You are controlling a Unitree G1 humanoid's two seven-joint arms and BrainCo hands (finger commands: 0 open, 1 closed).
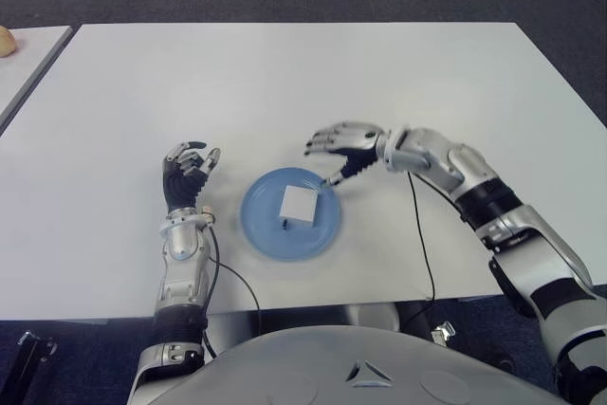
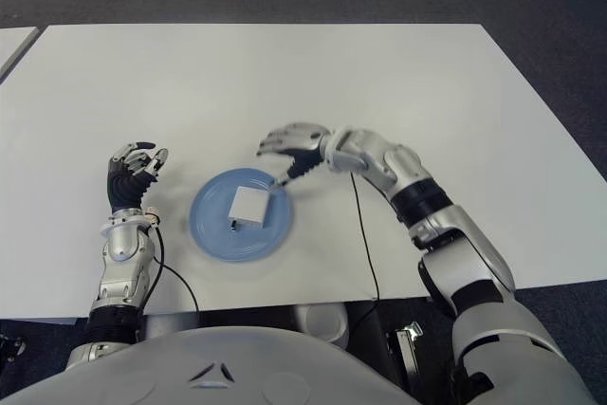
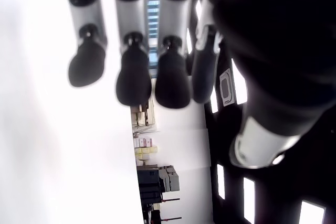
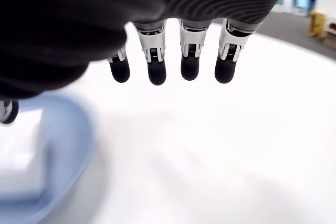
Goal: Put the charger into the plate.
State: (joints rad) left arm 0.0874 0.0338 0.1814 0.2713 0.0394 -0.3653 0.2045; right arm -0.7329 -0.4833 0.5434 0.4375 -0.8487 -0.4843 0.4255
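- I see the charger (image 1: 299, 204) lying in the plate (image 1: 261, 230); no writing readable on it.
- My right hand (image 1: 343, 147) hovers at the plate's rim, fingers spread, empty.
- My left hand (image 1: 185, 173) shows left of the plate, loosely curled, empty.

1 charger (image 1: 299, 203) | 1 plate (image 1: 261, 230) (blue) | 1 table (image 1: 285, 82) | 2 hands
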